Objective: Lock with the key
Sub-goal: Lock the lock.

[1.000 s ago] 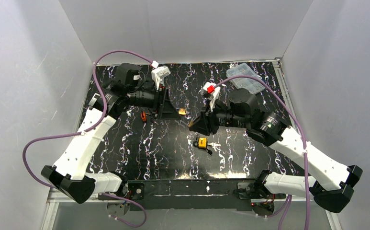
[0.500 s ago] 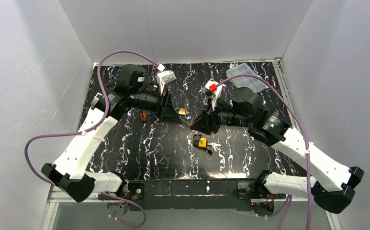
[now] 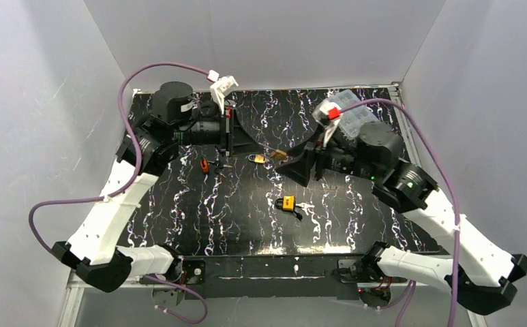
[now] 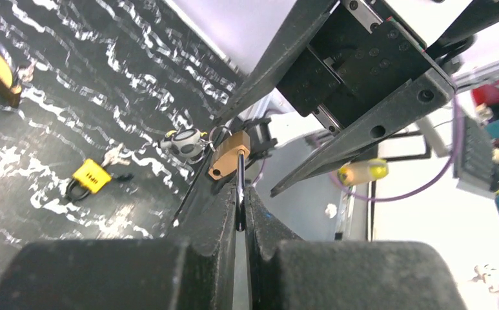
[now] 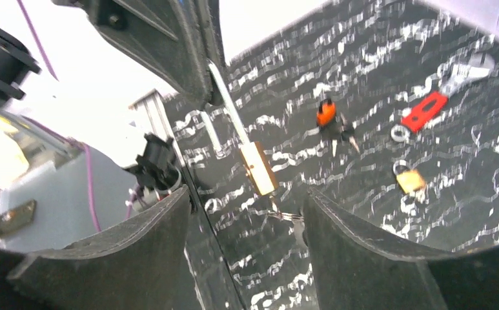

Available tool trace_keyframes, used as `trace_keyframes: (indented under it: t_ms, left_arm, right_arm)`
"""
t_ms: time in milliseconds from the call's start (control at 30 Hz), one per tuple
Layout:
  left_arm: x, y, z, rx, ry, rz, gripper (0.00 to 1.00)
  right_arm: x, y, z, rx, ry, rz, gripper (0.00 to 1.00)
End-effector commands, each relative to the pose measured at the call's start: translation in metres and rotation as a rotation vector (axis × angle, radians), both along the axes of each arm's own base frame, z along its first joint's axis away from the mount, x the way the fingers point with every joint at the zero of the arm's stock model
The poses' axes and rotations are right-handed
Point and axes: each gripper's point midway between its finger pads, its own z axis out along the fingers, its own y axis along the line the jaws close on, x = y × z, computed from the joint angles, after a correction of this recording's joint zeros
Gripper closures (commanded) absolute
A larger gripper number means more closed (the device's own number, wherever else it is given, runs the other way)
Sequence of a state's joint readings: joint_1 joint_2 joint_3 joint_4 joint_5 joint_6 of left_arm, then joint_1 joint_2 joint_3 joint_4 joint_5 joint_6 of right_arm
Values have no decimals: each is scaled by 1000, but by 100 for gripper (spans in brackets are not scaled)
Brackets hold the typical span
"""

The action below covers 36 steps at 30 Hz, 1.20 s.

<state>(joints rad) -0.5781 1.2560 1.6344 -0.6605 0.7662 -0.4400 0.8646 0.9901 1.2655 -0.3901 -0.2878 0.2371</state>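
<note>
A brass padlock (image 4: 228, 155) hangs by its thin steel shackle (image 4: 240, 187), and my left gripper (image 4: 240, 208) is shut on that shackle. In the top view this padlock (image 3: 256, 159) sits just right of the left gripper (image 3: 241, 154), above the middle of the table. A key (image 4: 186, 142) on a ring dangles from the lock's lower end. My right gripper (image 5: 246, 197) is open, its fingers (image 5: 363, 258) on either side of the padlock (image 5: 258, 168) and the dangling key (image 5: 290, 216), touching neither. From above, the right gripper (image 3: 282, 164) faces the left one.
On the black marbled table (image 3: 199, 211) lie a yellow padlock (image 3: 288, 202), an orange padlock (image 3: 204, 165) and a second brass padlock (image 5: 409, 179). A red tag (image 5: 427, 110) lies near it. A clear plastic box (image 3: 350, 111) stands back right. White walls enclose the table.
The left gripper has shut on the brass padlock's shackle and shifted toward the back. The right gripper has opened wide and risen.
</note>
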Motion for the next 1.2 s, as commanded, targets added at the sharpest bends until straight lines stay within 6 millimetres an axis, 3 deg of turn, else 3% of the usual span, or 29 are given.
trace_keyframes:
  t_ms: [0,267,600,900,1167]
  left_arm:
    - [-12,0,67,-199,-46,38,100]
    - [-28,0,95,-288,-64,-32,100]
    - [-48,5,110,-344,-111,-105,100]
    - [-51,5,118,-367,-123,-120,100]
    - [-49,5,119,-361,-135,-113,100]
  right_arm:
    - [-22,-14,85,238,-137,60,31]
    - [-46,-25,124,347,-174,142,33]
    - [-50,-37,139,386,-197,112,33]
    - [-59,-33,150,426,-189,202,34]
    - [-51,-42,158,442,-192,228,33]
